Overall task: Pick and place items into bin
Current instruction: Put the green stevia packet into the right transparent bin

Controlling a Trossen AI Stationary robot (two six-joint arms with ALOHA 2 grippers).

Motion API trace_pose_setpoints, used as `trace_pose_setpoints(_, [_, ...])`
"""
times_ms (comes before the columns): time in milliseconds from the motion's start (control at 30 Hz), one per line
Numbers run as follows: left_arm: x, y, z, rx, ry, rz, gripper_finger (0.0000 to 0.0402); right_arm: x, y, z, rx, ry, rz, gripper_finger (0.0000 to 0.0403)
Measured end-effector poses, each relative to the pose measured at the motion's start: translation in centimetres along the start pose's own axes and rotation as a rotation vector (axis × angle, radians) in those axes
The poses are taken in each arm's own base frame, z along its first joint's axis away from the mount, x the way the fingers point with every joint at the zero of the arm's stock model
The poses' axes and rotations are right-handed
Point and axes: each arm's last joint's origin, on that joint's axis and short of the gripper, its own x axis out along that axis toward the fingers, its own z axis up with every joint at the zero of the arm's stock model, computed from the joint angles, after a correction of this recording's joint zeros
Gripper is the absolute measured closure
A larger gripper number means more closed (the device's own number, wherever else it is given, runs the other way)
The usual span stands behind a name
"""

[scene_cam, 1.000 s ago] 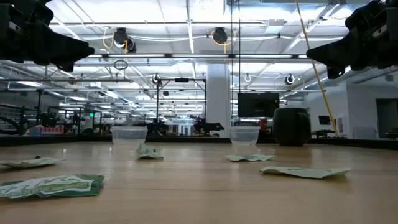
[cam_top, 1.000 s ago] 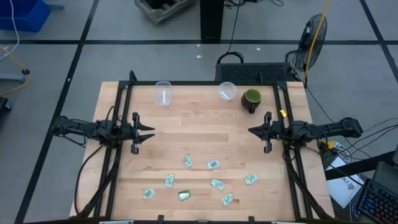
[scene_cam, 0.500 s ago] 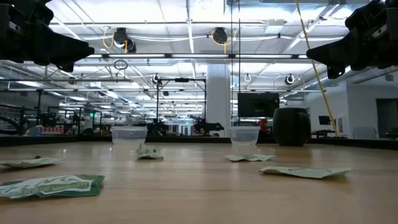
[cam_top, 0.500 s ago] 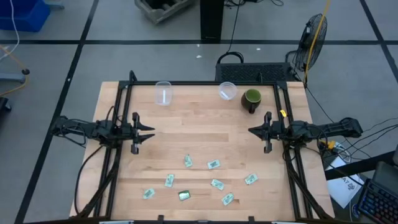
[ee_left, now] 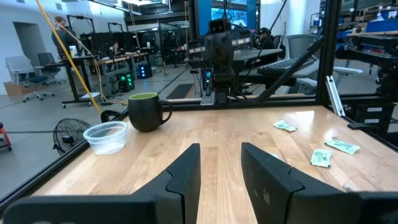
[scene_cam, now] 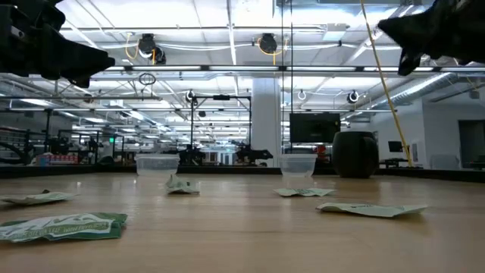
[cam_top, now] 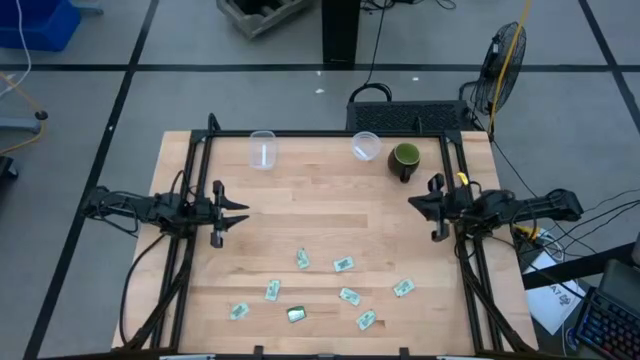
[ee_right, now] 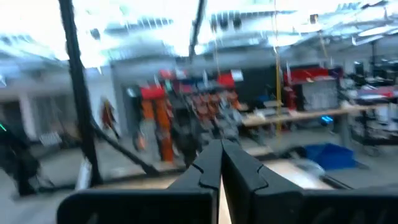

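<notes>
1. Right gripper (cam_top: pixel 416 200) has lifted and swung slightly toward the far edge of the table compared with half a second ago; in the low view it now sits higher in the frame, and its wrist view looks out level into the room rather than down at the wood
2. Right fingers are pressed together, nothing between them
3. Left gripper (cam_top: pixel 240 212) unchanged over the left side of the table, fingers (ee_left: pixel 185 171) parted by a moderate gap, holding nothing
4. Packets (cam_top: pixel 344 264): eight counted, scattered flat on the near half of the table, all well apart from both grippers; one darker green packet (cam_top: pixel 296 314) near the front edge
5. None of them moved over the last second
6. Far edge: two clear plastic cups (cam_top: pixel 262 149) and a green mug (cam_top: pixel 404 158); no obvious bin identified, so a cup may be the target, cannot tell
7. Judgement: task at its very start, right arm just leaving rest; nothing picked or placed yet
8. Next needs the right fingers opened before any descent on a packet
</notes>
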Motion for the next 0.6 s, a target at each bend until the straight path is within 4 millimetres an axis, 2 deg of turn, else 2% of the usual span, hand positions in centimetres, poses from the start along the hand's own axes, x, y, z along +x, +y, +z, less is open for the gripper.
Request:
trace_pose_setpoints(300, [0.0, 0.0, 0.0, 0.0, 0.0, 0.0, 0.0279, 0.0, -0.2, 0.9, 0.037, -0.098, -0.088, 0.0399])
trace_pose_setpoints(433, [0.0, 0.0, 0.0, 0.0, 0.0, 0.0, 0.0279, 0.2, 0.1, -0.5, 0.031, 0.045, -0.018, 0.0394])
trace_pose_setpoints(600, [0.0, 0.0, 0.0, 0.0, 0.0, 0.0, 0.0279, 0.7, 0.4, -3.1, 0.049, 0.299, -0.067, 0.0359])
